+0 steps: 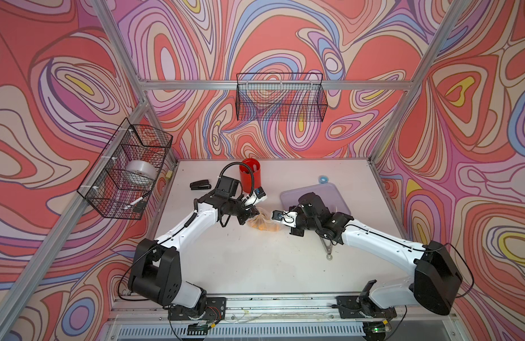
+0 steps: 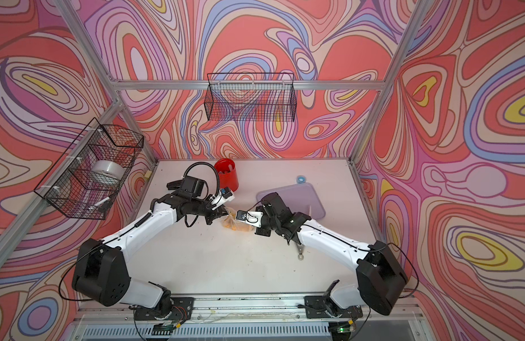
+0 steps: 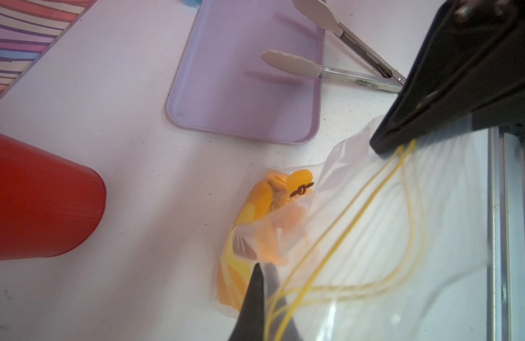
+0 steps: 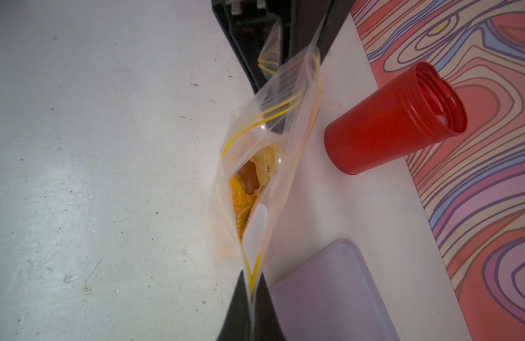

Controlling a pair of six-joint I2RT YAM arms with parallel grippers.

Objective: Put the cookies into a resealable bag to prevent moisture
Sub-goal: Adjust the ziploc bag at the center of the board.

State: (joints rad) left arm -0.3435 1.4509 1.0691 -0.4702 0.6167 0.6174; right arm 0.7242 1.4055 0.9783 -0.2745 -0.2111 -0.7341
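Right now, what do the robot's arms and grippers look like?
The left arm and right arm have smooth white shells with chunky black joints and thin black cables. A ribbed black hose loops above the left wrist. The left gripper and right gripper have tapered black fingers.

White table [image 1: 240,265], scuffed and speckled. Red container [image 1: 251,177] with a threaded rim, upright and open, near the far edge. Black stapler [image 1: 200,186] on its left, near it. Flat lilac tray [image 1: 333,192] on the right half. Metal tongs [image 1: 325,245] with white tips reaching over the tray. Small blue ring [image 1: 324,179] beyond the tray. Black wire basket [image 1: 280,102] on the back wall. Second wire basket [image 1: 107,203] on the left wall, holding a tape roll [image 1: 140,176].
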